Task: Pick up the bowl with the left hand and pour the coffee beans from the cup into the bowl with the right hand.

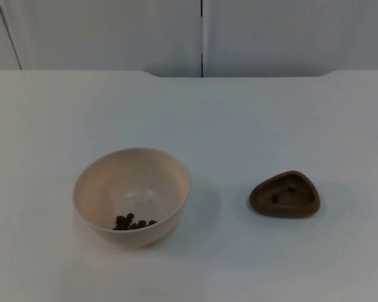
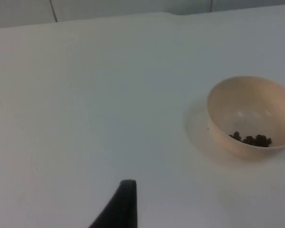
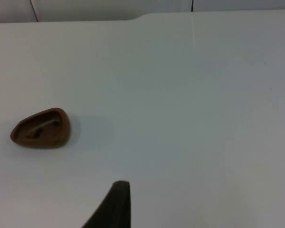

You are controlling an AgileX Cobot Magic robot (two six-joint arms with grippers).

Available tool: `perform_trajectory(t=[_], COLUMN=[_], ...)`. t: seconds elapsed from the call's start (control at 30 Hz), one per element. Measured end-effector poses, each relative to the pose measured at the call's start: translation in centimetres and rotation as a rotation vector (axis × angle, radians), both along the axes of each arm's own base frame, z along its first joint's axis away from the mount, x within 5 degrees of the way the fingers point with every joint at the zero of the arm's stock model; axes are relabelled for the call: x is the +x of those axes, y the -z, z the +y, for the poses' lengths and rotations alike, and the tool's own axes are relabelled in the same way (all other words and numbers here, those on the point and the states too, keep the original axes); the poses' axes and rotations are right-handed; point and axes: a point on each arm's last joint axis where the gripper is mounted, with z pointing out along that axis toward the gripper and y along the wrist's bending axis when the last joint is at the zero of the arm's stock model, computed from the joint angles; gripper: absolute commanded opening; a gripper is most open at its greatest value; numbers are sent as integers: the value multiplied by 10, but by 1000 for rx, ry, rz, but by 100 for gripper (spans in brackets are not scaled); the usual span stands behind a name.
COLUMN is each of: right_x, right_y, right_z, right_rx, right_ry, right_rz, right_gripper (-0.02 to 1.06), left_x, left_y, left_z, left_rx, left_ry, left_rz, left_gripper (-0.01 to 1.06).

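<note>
Two task things you are seeing on white table [image 1: 252,119]: cream round bowl [image 1: 131,195] sitting upright, small heap of dark coffee beans [image 1: 133,222] lying inside; brown three-cornered cup [image 1: 285,194] resting well apart, couple of beans remaining inside. Left gripper [image 2: 121,205] and right gripper [image 3: 114,205] are waiting above bare table, holding nothing; opening of each I cannot tell.

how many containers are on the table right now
2: a cream bowl on the table's left with coffee beans in its bottom, and a small brown cup standing apart to its right, a couple of beans inside.
</note>
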Motion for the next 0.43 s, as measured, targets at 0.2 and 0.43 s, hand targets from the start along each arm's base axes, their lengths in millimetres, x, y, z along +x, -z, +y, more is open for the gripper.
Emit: perform_trajectory(t=[0.2, 0.43], right_x=[0, 0], right_y=[0, 0], right_z=[0, 0], right_rx=[2, 2], right_ry=[1, 1], right_rz=[0, 0], right_gripper=[105, 105], left_x=[0, 1], left_y=[0, 0], left_z=[0, -1], left_rx=[0, 0], left_ry=[-63, -146], left_rz=[0, 0], left_gripper=[105, 105])
